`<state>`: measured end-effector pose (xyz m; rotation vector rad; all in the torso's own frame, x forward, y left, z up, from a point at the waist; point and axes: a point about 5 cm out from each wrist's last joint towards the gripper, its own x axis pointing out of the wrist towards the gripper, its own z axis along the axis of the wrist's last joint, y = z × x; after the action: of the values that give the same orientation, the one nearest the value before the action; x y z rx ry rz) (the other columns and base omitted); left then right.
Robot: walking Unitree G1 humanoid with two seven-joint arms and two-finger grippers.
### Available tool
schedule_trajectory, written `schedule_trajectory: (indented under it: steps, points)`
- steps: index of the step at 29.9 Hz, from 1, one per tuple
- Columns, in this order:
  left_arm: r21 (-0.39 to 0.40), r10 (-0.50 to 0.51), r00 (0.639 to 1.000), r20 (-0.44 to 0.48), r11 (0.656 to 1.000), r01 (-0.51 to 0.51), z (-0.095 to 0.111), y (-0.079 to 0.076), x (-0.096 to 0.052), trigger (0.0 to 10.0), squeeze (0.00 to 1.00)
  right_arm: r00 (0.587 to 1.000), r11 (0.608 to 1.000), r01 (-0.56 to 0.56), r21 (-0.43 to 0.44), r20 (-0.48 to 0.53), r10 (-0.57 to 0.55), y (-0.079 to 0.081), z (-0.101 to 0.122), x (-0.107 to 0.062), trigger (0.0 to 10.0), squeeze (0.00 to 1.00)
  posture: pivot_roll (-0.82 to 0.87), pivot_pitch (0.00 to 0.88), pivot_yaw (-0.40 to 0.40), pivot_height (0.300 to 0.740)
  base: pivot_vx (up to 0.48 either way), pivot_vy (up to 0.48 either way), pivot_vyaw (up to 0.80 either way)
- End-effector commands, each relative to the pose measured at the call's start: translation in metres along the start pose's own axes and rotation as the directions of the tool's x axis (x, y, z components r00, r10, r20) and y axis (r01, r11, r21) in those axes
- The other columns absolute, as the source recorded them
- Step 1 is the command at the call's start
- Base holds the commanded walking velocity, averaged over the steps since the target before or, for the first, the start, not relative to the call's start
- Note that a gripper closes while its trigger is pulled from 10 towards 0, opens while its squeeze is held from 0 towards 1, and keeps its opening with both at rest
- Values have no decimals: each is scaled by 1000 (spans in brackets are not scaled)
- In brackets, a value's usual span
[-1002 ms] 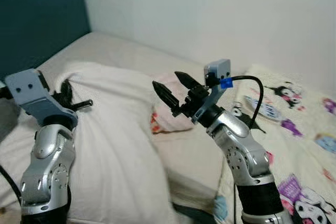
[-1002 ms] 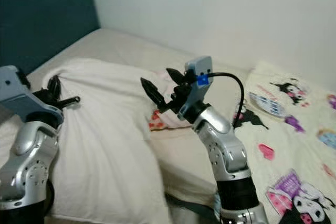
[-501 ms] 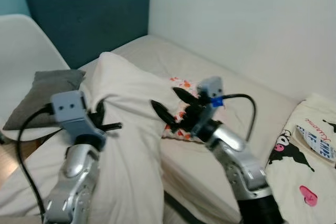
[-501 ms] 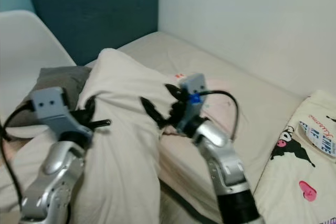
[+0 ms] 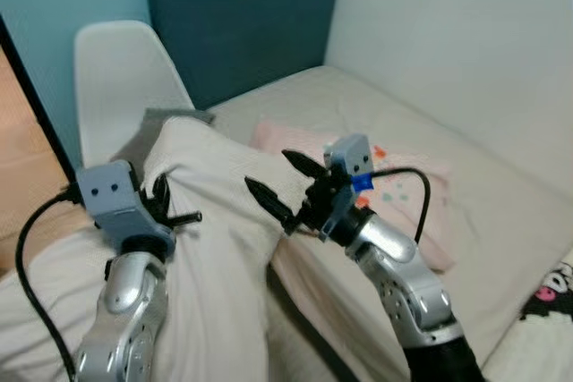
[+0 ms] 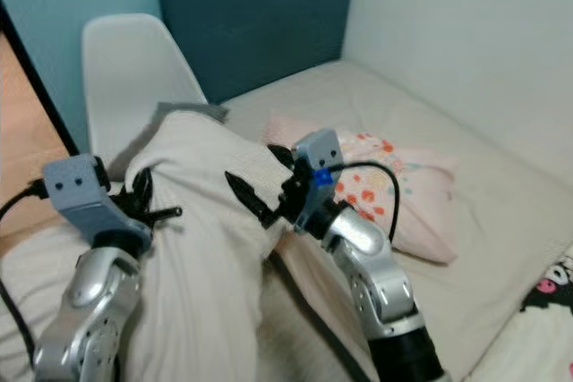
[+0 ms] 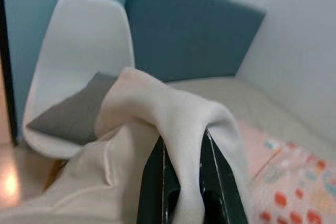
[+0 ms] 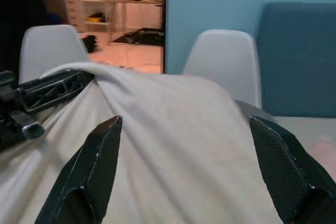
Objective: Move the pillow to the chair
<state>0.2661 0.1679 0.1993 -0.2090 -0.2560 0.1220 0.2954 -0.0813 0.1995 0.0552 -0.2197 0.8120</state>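
The bed [image 5: 501,212], in a beige sheet, fills the right and centre of the frame; a pink patterned pillow [image 5: 403,190] lies on it mid-frame; a cartoon-print blanket [image 5: 551,288] lies at its lower right edge; a teal headboard [image 5: 251,29] stands at the top.

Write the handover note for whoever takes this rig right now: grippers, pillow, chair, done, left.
Left gripper: shut on a fold of the large cream fabric pillow, held up.
Right gripper: open, fingers spread at the pillow's other side, not gripping.
White plastic shell chair: beside the bed by the teal headboard, a grey cushion on its seat.
Done: pillow picked up and near the chair.
Left: carry it over the seat and release.
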Motion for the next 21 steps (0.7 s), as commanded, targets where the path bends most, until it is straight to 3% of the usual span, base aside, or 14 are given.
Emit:
schedule_trajectory:
  steps: [1,21]
  points:
    - [-2,4,994,105,1000,-4,17,1,1,10000,0,1000,1000,-17,-3,5,17,4,-1,1,10000,0,-56,0,-108,740,0,0,788]
    - [30,-10,991,134,1000,7,22,0,10,10000,0,1000,1000,-29,-8,7,29,4,-3,1,10000,0,-56,0,-107,740,0,0,788]
